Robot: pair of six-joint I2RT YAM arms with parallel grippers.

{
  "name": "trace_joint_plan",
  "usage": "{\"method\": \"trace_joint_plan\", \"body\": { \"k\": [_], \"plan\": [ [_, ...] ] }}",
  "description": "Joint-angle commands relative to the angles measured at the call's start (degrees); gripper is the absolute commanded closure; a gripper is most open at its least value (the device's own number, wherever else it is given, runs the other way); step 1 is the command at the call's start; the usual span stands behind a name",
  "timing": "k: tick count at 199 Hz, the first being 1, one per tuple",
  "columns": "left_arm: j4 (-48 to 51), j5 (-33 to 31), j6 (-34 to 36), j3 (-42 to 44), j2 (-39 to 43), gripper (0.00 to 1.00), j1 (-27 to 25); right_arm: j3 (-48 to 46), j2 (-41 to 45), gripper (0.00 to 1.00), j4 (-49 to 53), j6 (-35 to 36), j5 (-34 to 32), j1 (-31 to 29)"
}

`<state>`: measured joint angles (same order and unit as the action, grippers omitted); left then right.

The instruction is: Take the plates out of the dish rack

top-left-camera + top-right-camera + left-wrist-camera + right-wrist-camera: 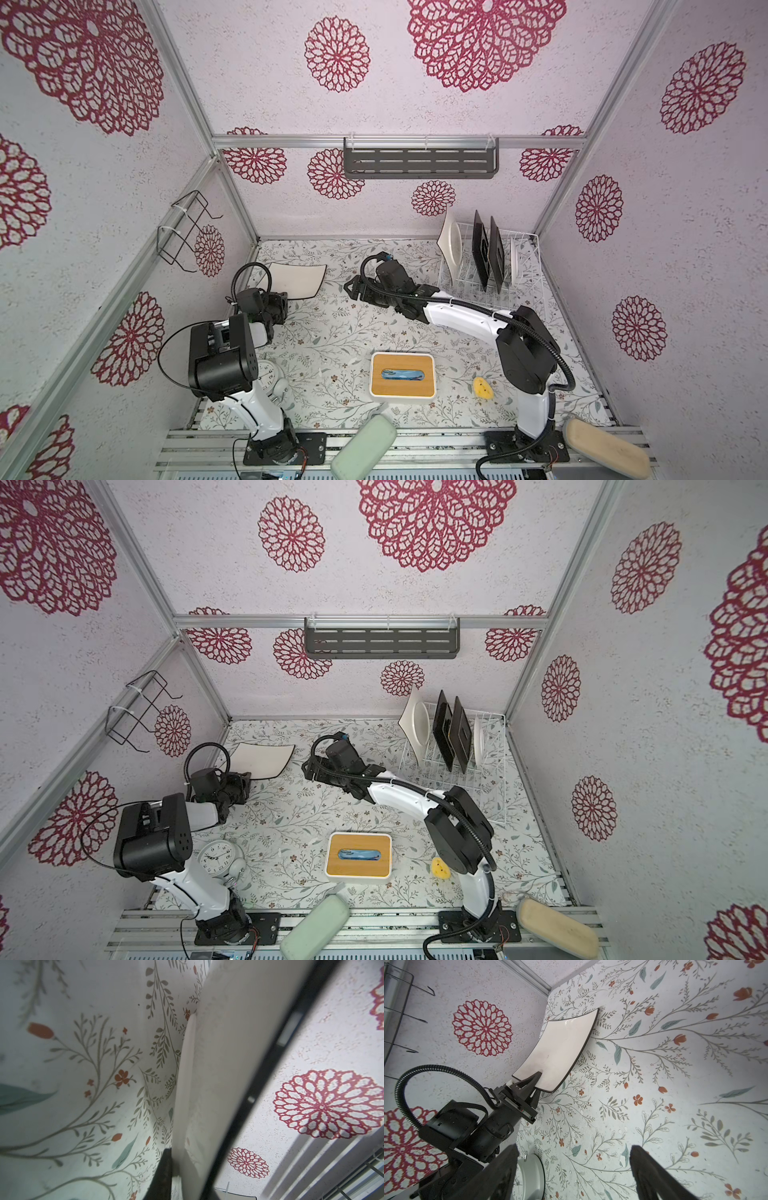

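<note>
A cream-white square plate [297, 278] [560, 1047] lies nearly flat at the back left of the table. My left gripper [281, 302] is shut on its near edge. In the left wrist view the plate [228, 1064] fills the middle, with one black finger [164, 1176] against its side. The white wire dish rack [528, 291] stands at the back right. It holds another cream square plate [451, 243], two black plates [482, 253], and a round white plate [515, 259], all upright. My right gripper [351, 289] [574, 1149] hangs open over the table's middle, empty.
A white box with a bamboo top [402, 376] sits front centre, with a yellow piece [482, 388] to its right. An alarm clock [214, 860] stands by the left arm's base. A dark grey shelf [420, 160] and a black wire bracket [187, 232] hang on the walls.
</note>
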<state>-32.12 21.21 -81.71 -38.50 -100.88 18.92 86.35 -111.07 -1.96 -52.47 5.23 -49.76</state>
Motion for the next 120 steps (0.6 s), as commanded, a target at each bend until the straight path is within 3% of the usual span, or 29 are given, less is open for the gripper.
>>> {"method": "trace_joint_plan", "body": {
  "k": [1,120],
  "plan": [
    [-7.01,0.67,0.81,-2.53,1.65,0.78,0.33,0.67,0.92,0.13,0.51,1.59,-0.23,0.09],
    [-4.77,0.5,1.29,-2.11,1.84,0.36,0.26,-0.43,1.68,0.13,0.16,1.58,-0.49,0.04]
  ]
}}
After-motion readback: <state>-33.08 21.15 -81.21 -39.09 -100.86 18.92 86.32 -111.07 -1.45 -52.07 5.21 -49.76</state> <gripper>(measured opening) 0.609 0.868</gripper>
